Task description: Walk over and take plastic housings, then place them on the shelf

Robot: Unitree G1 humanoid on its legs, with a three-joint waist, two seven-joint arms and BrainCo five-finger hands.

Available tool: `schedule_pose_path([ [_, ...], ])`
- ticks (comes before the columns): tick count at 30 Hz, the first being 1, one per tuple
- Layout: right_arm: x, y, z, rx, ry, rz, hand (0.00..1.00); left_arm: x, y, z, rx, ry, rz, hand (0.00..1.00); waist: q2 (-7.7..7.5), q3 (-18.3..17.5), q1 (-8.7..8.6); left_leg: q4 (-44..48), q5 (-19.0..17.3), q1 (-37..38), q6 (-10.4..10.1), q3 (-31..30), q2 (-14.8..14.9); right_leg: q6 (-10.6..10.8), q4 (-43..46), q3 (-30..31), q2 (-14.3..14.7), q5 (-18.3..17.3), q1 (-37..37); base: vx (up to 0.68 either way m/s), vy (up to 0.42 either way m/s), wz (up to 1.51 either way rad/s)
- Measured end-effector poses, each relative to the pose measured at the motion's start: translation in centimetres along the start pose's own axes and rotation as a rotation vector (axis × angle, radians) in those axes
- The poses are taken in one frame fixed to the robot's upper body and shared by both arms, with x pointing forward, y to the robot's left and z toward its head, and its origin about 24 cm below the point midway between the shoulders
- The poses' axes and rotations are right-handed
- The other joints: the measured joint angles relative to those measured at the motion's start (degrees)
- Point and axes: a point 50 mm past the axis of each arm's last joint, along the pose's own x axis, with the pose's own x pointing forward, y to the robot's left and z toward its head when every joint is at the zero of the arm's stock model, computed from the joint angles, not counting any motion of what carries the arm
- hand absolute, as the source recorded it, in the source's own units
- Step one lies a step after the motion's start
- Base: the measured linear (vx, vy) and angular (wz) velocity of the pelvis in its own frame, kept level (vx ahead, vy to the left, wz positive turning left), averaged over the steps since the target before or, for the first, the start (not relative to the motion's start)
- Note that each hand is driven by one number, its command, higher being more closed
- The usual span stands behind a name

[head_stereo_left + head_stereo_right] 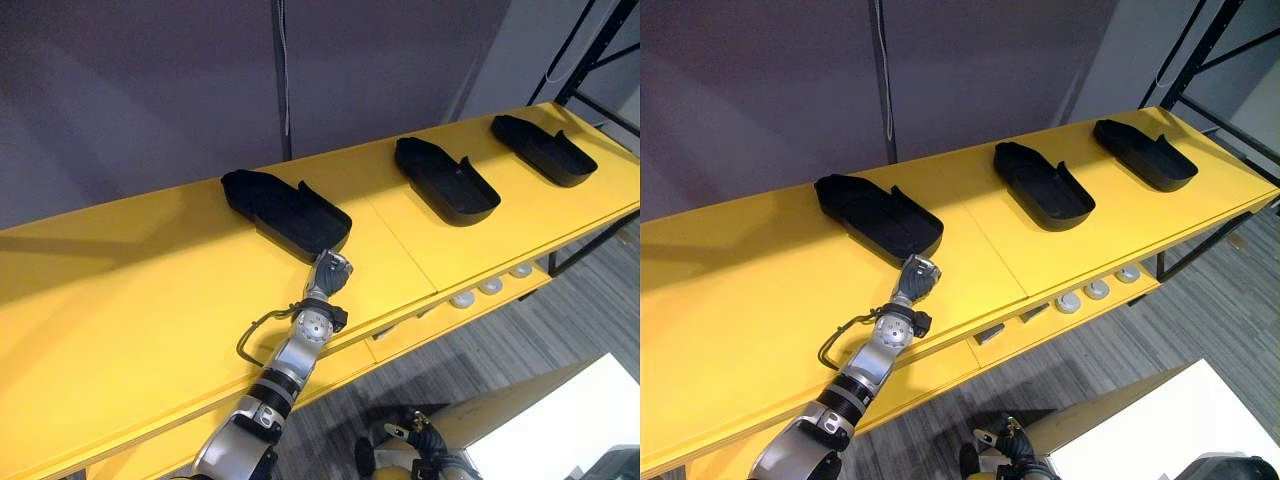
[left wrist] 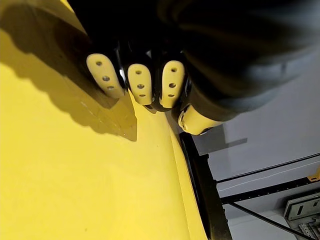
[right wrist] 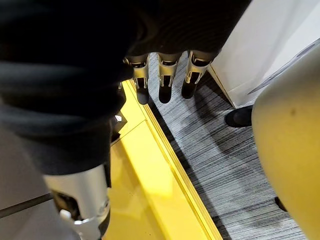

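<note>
A long yellow shelf (image 1: 130, 300) runs slantwise across the scene, its top tier broad and flat. A plain grey wall (image 1: 150, 90) stands behind it, a grey striped floor (image 1: 560, 320) lies below its front edge, and a black rack frame (image 1: 600, 60) rises at its far right end. Three black plastic housings lie on the top tier in a row, well apart, all open side up: the left housing (image 1: 285, 212), the middle housing (image 1: 445, 180) and the right housing (image 1: 543, 148). The left robot hand (image 1: 330, 272) reaches over the shelf's front edge and meets the near end of the left housing. From the wrist view it lies low on the yellow surface against that dark wall, but I cannot tell whether it grips the housing or only touches it. The right robot hand (image 3: 166, 82) hangs beside the shelf's edge above the floor, fingers straight and loose, holding nothing. A few small round discs (image 1: 490, 286) sit on the lower tier.
</note>
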Motion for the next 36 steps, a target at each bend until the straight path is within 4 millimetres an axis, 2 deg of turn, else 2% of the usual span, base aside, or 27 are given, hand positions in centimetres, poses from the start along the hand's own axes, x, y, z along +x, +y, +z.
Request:
schedule_pose_path([
  [4,0.0,0.0,0.0,0.0,0.001,-0.001,0.0,-0.1,0.0,0.1,-0.003,-0.004,0.0,1.0,0.0,0.0,-0.03,0.0,0.0,0.0,0.0,-0.1,0.0,0.0,0.0,-0.1,0.0,0.0,0.1,0.0,0.0,0.01],
  [7,0.0,-0.1,-0.2,0.0,0.006,-0.007,0.0,-0.9,-0.1,0.9,-0.042,-0.049,0.006,1.0,0.0,0.0,-0.03,0.1,0.0,0.0,0.0,-0.7,0.0,0.1,0.0,-1.1,-0.1,-0.1,0.4,0.0,0.0,0.1],
  [10,-0.1,-0.2,-0.3,0.002,0.01,-0.021,0.0,-1.9,-0.2,2.7,-0.086,-0.138,0.0,1.0,-0.01,0.0,0.47,0.3,0.0,-0.2,0.0,-1.4,-0.1,0.3,0.1,-1.4,-0.3,-0.3,0.6,0.02,0.003,0.14],
  [12,-0.2,-0.4,-0.7,0.0,0.025,-0.03,0.0,-2.7,-0.1,5.3,-0.143,-0.259,-0.008,1.0,0.0,0.0,0.95,0.9,0.0,-0.8,0.0,-2.6,-0.3,0.5,0.5,-2.3,-0.5,-0.8,0.6,0.01,0.006,0.24],
  [13,-0.2,-0.5,-0.8,0.0,0.028,-0.032,0.0,-2.9,0.0,6.1,-0.158,-0.295,-0.006,1.0,0.0,0.0,1.2,0.9,0.0,-0.8,0.0,-2.7,-0.3,0.5,0.8,-2.4,-0.6,-0.9,0.6,0.01,0.0,0.18],
  [15,-0.3,-0.6,-1.0,0.001,0.033,-0.035,0.0,-3.8,0.7,8.2,-0.215,-0.398,-0.002,1.0,0.03,-0.1,1.74,1.3,0.0,-0.8,0.0,-3.6,-0.3,0.4,2.3,-3.1,-0.6,-1.9,0.6,0.01,-0.007,0.19],
  [16,-0.4,-0.7,-1.1,-0.003,0.038,-0.037,0.0,-4.9,1.7,9.8,-0.263,-0.493,0.016,1.0,0.05,-0.1,2.67,1.6,0.0,-0.7,0.0,-4.0,-0.3,0.5,3.2,-3.4,-0.7,-2.5,0.5,0.01,-0.011,0.2],
  [17,-0.4,-0.8,-1.3,-0.004,0.045,-0.039,0.0,-5.5,2.4,10.5,-0.294,-0.541,0.025,1.0,0.08,-0.1,3.18,1.7,0.0,-0.7,0.0,-4.4,-0.3,0.4,4.0,-3.8,-0.8,-3.0,0.5,0.0,-0.01,0.23],
  [18,-0.4,-0.8,-1.3,-0.004,0.048,-0.039,0.0,-6.0,2.9,10.9,-0.314,-0.572,0.037,1.0,0.09,-0.2,3.34,1.8,0.0,-0.7,0.0,-5.1,-0.3,0.4,4.5,-4.4,-0.9,-3.3,0.6,0.0,-0.019,0.33],
  [19,-0.4,-0.9,-1.5,-0.006,0.055,-0.04,0.0,-7.4,4.8,11.3,-0.368,-0.636,0.09,1.0,0.07,-0.4,3.94,2.2,0.0,-0.7,0.0,-6.0,-0.4,0.3,5.8,-5.3,-1.1,-4.2,0.6,-0.01,-0.018,0.33],
  [20,-0.5,-1.0,-1.5,-0.007,0.058,-0.042,0.0,-7.8,5.5,11.2,-0.384,-0.65,0.119,1.0,0.1,-0.5,4.18,2.4,0.0,-0.7,0.0,-6.5,-0.5,0.3,6.3,-5.7,-1.2,-4.6,0.7,-0.01,-0.025,0.42],
  [22,-0.5,-1.1,-1.8,-0.01,0.069,-0.045,0.0,-9.5,8.9,10.4,-0.382,-0.678,0.266,1.0,0.12,-0.7,5.73,3.1,0.0,-0.8,0.0,-8.0,-0.7,0.3,7.8,-6.9,-1.5,-5.5,1.0,-0.02,-0.024,0.34],
  [25,-0.6,-1.1,-2.0,-0.012,0.074,-0.044,0.0,-11.1,12.1,8.5,-0.349,-0.639,0.444,1.0,0.14,-1.2,6.38,3.7,0.0,-0.7,-0.1,-10.4,-1.2,0.4,8.5,-9.3,-2.0,-6.3,2.3,-0.03,-0.019,0.43],
  [27,-0.7,-1.1,-2.2,-0.012,0.079,-0.045,0.0,-13.7,15.3,5.7,-0.312,-0.549,0.653,1.0,0.28,-2.2,7.11,4.0,0.0,-0.8,-0.1,-12.2,-1.5,0.5,9.6,-10.9,-2.5,-7.2,2.8,-0.03,-0.024,0.4],
  [28,-0.7,-1.1,-2.2,-0.012,0.079,-0.045,0.0,-14.4,15.9,5.0,-0.301,-0.521,0.701,1.0,0.26,-2.3,7.17,4.1,0.0,-0.8,-0.1,-12.6,-1.5,0.5,9.9,-11.4,-2.7,-7.5,3.0,-0.03,-0.036,0.41],
  [29,-0.7,-1.1,-2.2,-0.011,0.078,-0.045,0.0,-15.8,17.3,3.3,-0.271,-0.449,0.806,1.0,0.25,-2.7,7.39,4.2,-0.1,-0.8,-0.2,-13.4,-1.7,0.6,10.6,-12.2,-3.1,-7.9,3.1,-0.03,-0.027,0.3],
  [30,-0.8,-1.0,-2.2,-0.009,0.074,-0.044,0.0,-17.5,18.5,1.6,-0.261,-0.367,0.92,1.0,0.27,-3.1,8.39,4.5,-0.3,-0.8,-0.5,-13.6,-1.8,0.6,11.0,-12.4,-3.4,-8.1,3.3,-0.02,-0.02,0.22],
  [31,-0.8,-0.9,-2.1,-0.008,0.069,-0.043,0.0,-18.3,18.9,0.8,-0.253,-0.326,0.969,1.0,0.28,-3.2,8.66,4.6,-0.4,-0.8,-0.5,-13.8,-1.8,0.6,11.2,-12.5,-3.4,-8.2,3.3,-0.01,-0.01,0.16],
  [33,-0.7,-0.6,-1.5,-0.022,0.039,-0.034,0.0,-21.7,20.6,-3.1,-0.188,-0.118,1.139,1.0,0.3,-3.7,9.29,5.4,-0.9,-1.0,-0.1,-14.6,-2.1,0.8,12.2,-13.6,-4.0,-8.9,3.5,-0.01,-0.021,0.21],
  [34,-0.7,-0.5,-1.4,-0.023,0.032,-0.032,0.0,-22.5,20.8,-4.1,-0.177,-0.063,1.169,1.0,0.24,-3.8,9.39,5.5,-1.0,-1.1,0.2,-14.6,-2.2,0.8,12.6,-13.8,-4.1,-9.2,3.5,0.0,-0.022,0.2],
  [36,-0.7,-0.1,-0.6,-0.045,-0.003,-0.019,0.0,-25.2,20.4,-8.5,-0.178,0.196,1.235,1.0,0.23,-4.2,10.06,6.3,-1.3,-1.2,0.6,-14.5,-2.4,0.9,13.9,-14.4,-4.7,-10.0,3.4,0.0,-0.017,0.16],
])
